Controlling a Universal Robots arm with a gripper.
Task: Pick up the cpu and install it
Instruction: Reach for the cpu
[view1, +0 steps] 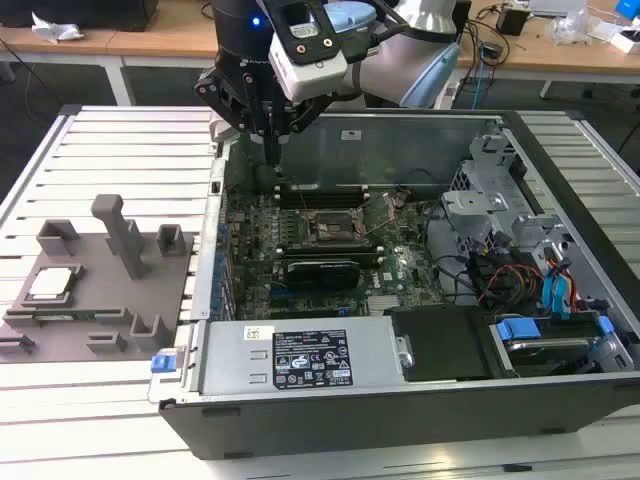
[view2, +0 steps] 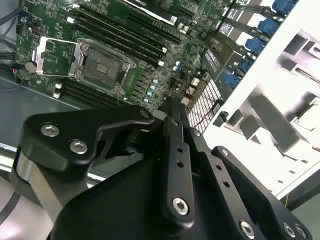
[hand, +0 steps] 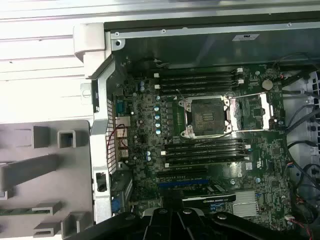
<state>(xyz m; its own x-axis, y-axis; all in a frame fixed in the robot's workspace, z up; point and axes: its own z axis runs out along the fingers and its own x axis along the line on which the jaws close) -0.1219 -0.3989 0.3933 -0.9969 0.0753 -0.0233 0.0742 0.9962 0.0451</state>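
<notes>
The cpu (view1: 52, 284), a small silver square chip, lies flat in a recess of the grey tray (view1: 70, 325) at the exterior view's left, outside the computer case. My gripper (view1: 275, 152) hangs over the far left corner of the open case, well away from the cpu, with its fingers shut and nothing between them. The shut fingers (view2: 172, 115) come to one narrow tip in the second wrist view. The dark CPU socket (view1: 330, 232) (hand: 206, 116) (view2: 102, 65) sits bare on the motherboard with its metal frame (hand: 260, 112) swung open.
The case's walls (view1: 215, 190) ring the motherboard. Memory slots (hand: 197, 80) flank the socket, and a graphics card (view1: 320, 272) lies in front of it. Drive cages and cables (view1: 520, 270) are at the exterior view's right. Grey upright blocks (view1: 120, 235) stand on the tray.
</notes>
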